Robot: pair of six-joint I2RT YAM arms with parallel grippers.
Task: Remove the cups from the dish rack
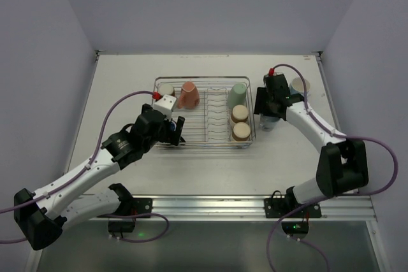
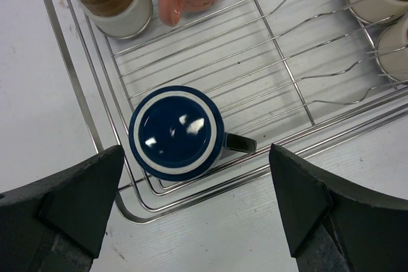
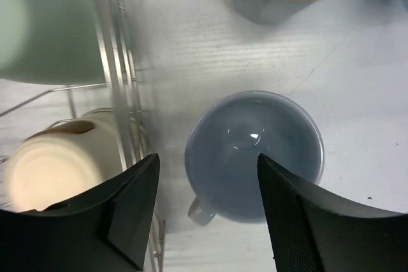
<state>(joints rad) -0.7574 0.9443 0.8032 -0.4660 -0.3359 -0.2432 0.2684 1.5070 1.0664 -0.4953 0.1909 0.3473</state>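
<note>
- Hovering over the near-left corner of the dish rack, the left gripper holds its jaws spread wide and empty. The navy mug sits in that corner directly beneath, seemingly upside down, its handle pointing toward the right finger.
- The step in hand looks like leaving this mug to the right gripper. The next move calls for backing away to the left while the right gripper reaches for the mug.
- Further right in the rack, a salmon cup, a mint cup and cream cups wait.
- Just past the rack's right side, the right gripper has its jaws parted above a light blue mug. The mug stands upright on the table, apparently free, so the gripper should withdraw and leave it there.
</note>
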